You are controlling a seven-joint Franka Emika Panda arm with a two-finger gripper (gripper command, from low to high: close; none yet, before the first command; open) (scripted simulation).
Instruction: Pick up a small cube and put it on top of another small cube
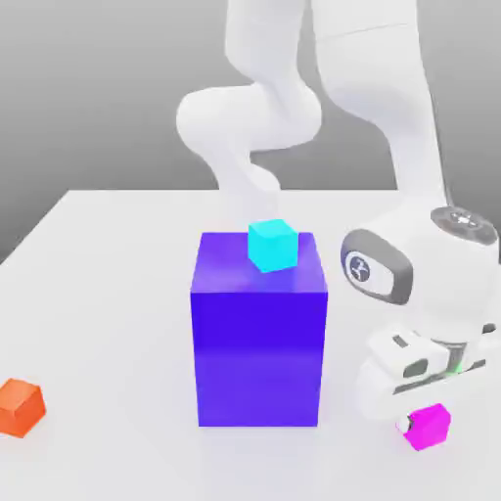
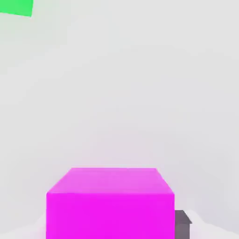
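Note:
A small magenta cube (image 1: 429, 427) lies on the white table at the exterior view's right front. My gripper (image 1: 423, 419) is down over it and shut on it. In the hand view the magenta cube (image 2: 110, 203) sits between the jaws, with one dark finger (image 2: 183, 224) pressed against its side. A small cyan cube (image 1: 272, 244) rests on top of the tall blue block (image 1: 258, 342) in the middle. A small orange cube (image 1: 21, 407) lies at the exterior view's left front.
The tall blue block stands just beside my hand, toward the exterior view's left. The arm's white links rise behind it. A green shape (image 2: 16, 7) shows at the corner of the hand view. The white table (image 1: 108, 294) spreads around.

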